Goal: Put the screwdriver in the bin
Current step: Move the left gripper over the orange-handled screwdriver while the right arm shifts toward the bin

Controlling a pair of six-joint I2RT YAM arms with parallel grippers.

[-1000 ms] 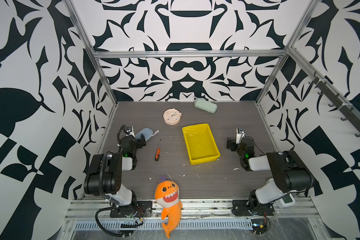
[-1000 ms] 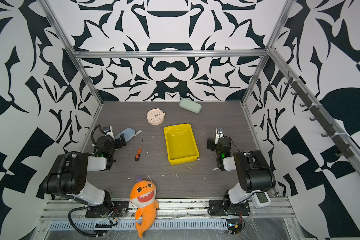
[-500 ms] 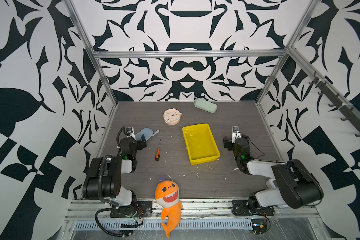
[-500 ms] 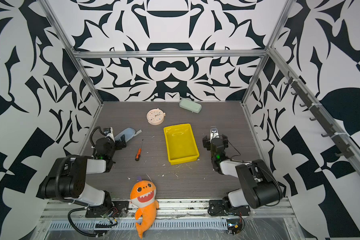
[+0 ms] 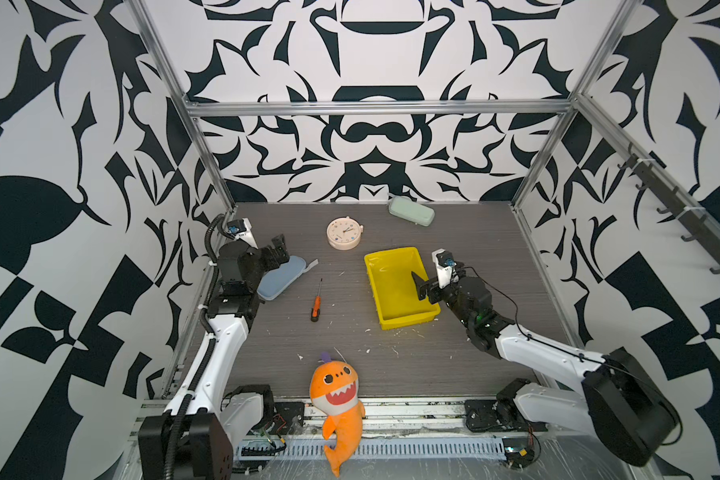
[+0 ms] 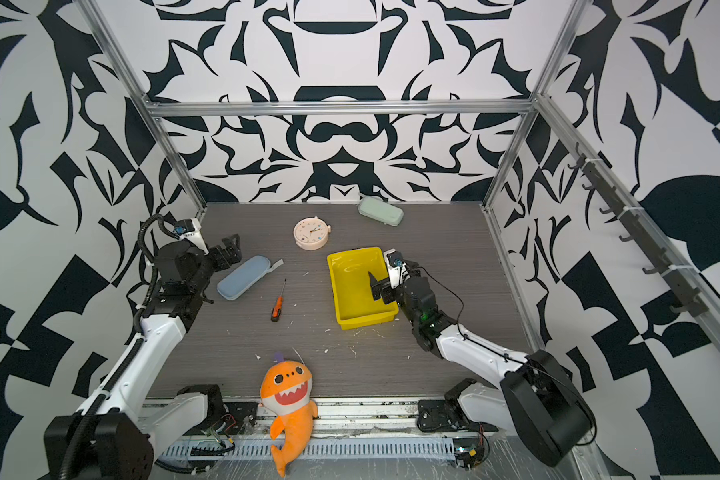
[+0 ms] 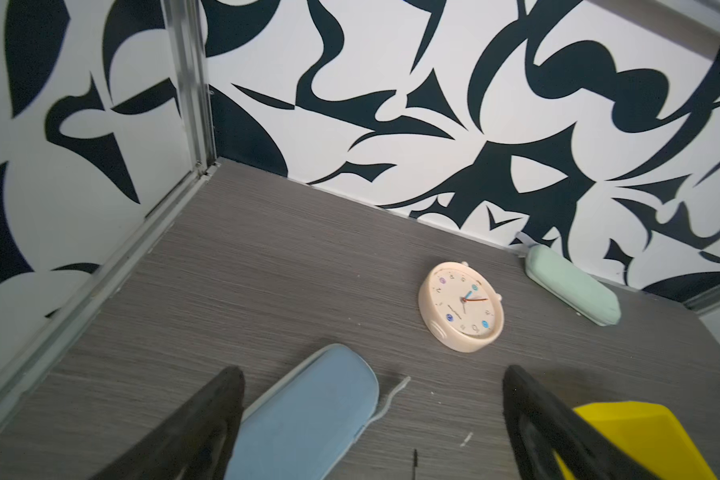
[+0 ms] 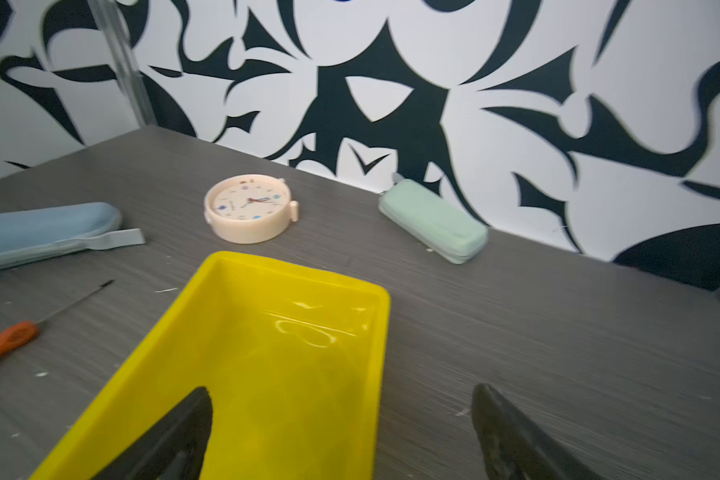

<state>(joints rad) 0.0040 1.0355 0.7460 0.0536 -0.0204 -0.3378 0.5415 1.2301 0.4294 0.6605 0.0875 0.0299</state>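
The screwdriver [image 5: 316, 302] [image 6: 278, 303], orange handle with a thin dark shaft, lies on the grey table between a blue case and the bin. The bin [image 5: 371, 286] [image 6: 333, 286] is a yellow tray with nothing in it. My left gripper [image 5: 281, 249] [image 6: 230, 249] [image 7: 371, 374] hangs open over the far end of the blue case, away from the screwdriver. Only the shaft tip [image 7: 415, 457] shows in the left wrist view. My right gripper [image 5: 427, 286] [image 6: 381, 286] [image 8: 341, 392] is open astride the bin's right wall [image 8: 381, 353]. The screwdriver's handle [image 8: 7, 343] lies off to the side.
A blue case [image 5: 281, 277] lies by the left arm. At the back of the table a round cream clock [image 5: 345, 234] lies flat, and a pale green case [image 5: 411, 211] rests against the back wall. An orange shark plush [image 5: 337, 395] sits at the front edge. Patterned walls enclose the table.
My right gripper has swung left from beside the bin to over its right wall. The left gripper has risen and shifted slightly toward the back. Both stayed open.
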